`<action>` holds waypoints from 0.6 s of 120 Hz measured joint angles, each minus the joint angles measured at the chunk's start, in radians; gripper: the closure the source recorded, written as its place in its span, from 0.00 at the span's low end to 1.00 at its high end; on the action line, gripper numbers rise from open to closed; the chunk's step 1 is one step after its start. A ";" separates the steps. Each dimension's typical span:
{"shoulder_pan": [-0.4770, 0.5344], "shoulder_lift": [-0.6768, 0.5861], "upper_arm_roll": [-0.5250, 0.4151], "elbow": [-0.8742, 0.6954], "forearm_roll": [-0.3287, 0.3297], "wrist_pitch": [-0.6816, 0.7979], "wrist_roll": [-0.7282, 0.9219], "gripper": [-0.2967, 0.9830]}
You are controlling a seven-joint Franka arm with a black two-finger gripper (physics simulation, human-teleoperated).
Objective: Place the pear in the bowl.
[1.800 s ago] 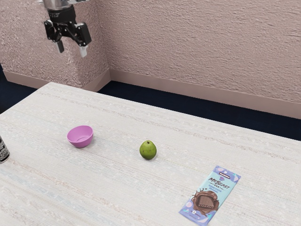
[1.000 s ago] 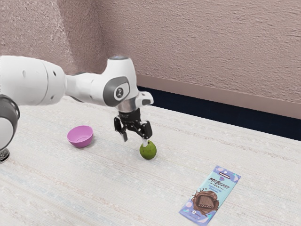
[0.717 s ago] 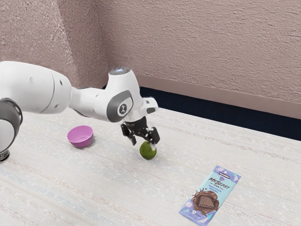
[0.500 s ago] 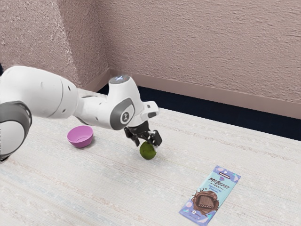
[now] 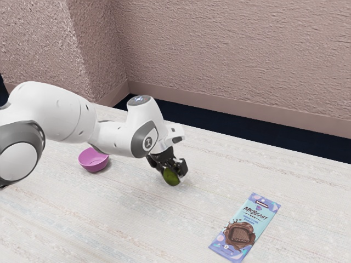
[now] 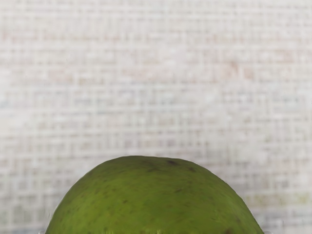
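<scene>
Currently down low over the table (image 5: 131,219), gripper (image 5: 173,178) at the pear (image 5: 171,176), black body slanted toward the exterior view's right. Grasping or released: cannot tell, contact from both sides too hard to make out. Pear green with dark specks, right at the gripper, down at tabletop level and outside the bowl (image 5: 94,160). In the wrist view, just under the hand, rounded green skin with pale woven-looking tabletop beyond.

Next out, arm (image 5: 57,115), white with gray joints, in from the exterior view's left, bent down at the wrist. Bowl pink-purple, upright on the table, toward the exterior view's left from pear, well apart from it; upper rim partly behind the arm. Bar (image 5: 245,227) flat on the table toward the exterior view's right, nearer the camera than pear, also well apart. MrBeast label up, blue and purple wrapper, chocolate picture on it, set at a slant. Past the table's far edge, dark floor (image 5: 230,137), then rough pinkish wall (image 5: 236,55) with plain baseboard (image 5: 247,112).
</scene>
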 joint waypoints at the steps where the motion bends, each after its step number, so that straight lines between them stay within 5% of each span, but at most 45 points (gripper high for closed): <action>1: 0.000 0.000 0.000 0.000 0.000 0.000 0.001 0.40; 29: -0.001 -0.044 0.022 0.002 0.013 -0.011 0.002 0.53; 72: 0.005 -0.252 0.344 -0.147 0.120 -0.166 -0.045 0.70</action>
